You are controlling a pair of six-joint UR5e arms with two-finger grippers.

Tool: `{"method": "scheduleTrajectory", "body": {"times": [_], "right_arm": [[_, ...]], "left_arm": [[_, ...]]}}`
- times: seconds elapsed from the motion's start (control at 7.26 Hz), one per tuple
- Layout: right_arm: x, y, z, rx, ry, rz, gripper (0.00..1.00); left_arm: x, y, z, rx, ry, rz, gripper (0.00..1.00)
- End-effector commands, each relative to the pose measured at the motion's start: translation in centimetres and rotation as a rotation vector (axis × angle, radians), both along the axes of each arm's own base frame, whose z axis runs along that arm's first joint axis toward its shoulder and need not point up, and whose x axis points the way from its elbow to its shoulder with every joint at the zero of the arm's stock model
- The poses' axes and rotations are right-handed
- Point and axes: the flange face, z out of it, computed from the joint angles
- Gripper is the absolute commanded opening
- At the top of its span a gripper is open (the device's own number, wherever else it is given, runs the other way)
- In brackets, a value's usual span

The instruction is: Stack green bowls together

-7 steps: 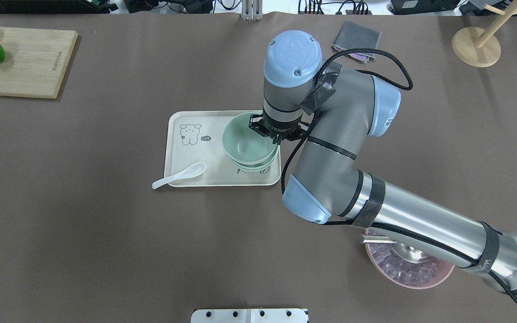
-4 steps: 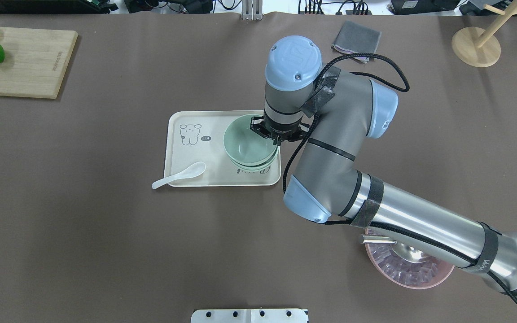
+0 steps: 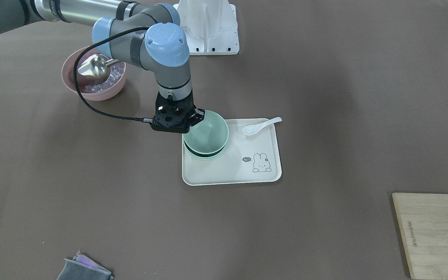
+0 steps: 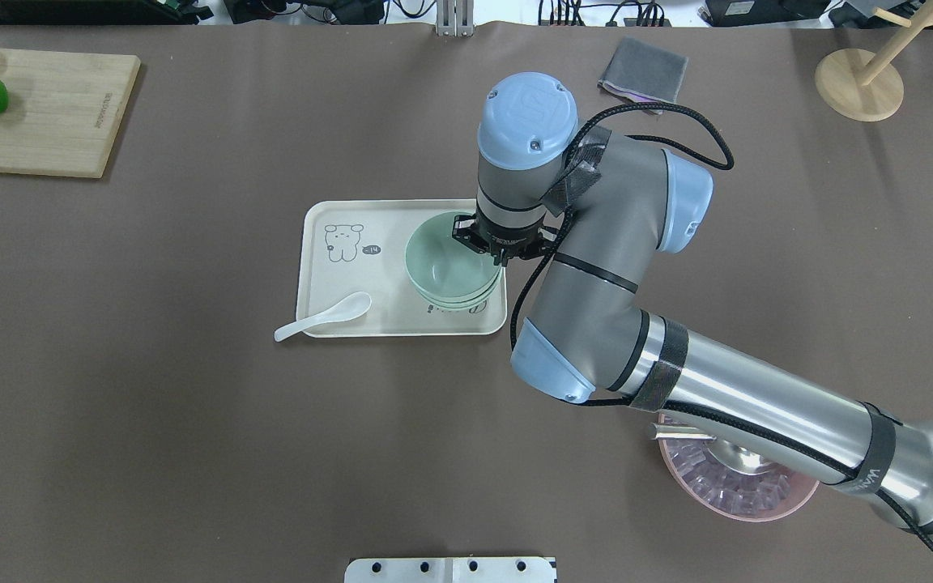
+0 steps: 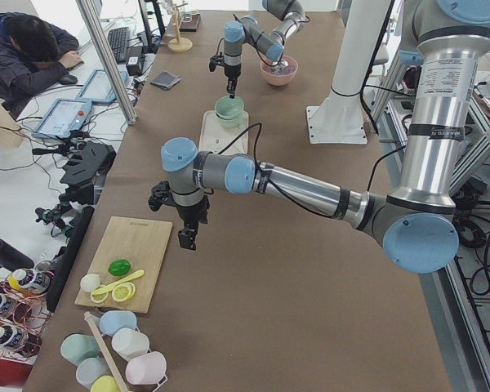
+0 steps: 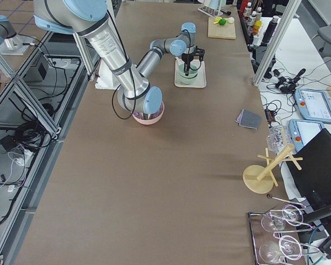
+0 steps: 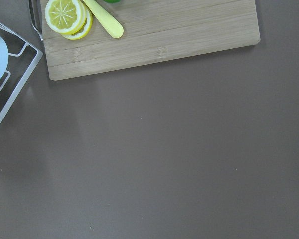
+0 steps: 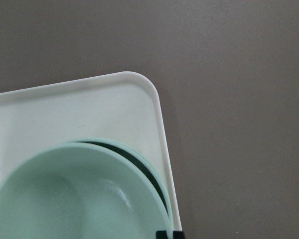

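**Top bowl almost on the stack**

The right gripper [image 4: 489, 244] pinches the rim of the top green bowl [image 4: 442, 261], which sits slightly proud of the nested green bowls [image 4: 468, 302] on the tray [image 4: 321, 223] at frame centre. Seating and release look like all that remains. The left gripper [image 5: 186, 237] hangs lower left in the side view; whether it is spread or pressed together, I cannot tell.

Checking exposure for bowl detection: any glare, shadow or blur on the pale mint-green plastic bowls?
Right wrist view: top pale mint-green plastic bowl looks slightly soft, small highlight inside, dark shadowed gap under its rim. Overhead view: evenly lit, no glare, right gripper covers part of the rim.
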Motion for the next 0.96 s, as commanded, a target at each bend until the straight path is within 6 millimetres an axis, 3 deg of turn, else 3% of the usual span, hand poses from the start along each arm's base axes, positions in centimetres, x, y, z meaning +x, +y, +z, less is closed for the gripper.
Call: {"method": "scheduleTrajectory", "body": {"times": [0.0,0.83], "right_arm": [[-0.19,0.11,0.09,0.004,0.002,-0.009,0.00],[-0.29,-0.10,0.59,0.018,0.011,-0.024,0.00]], "left_arm": [[0.00,-0.01,0.02,0.000,0.000,0.000,0.98],[0.08,-0.01,0.02,0.000,0.000,0.002,0.98]]}}
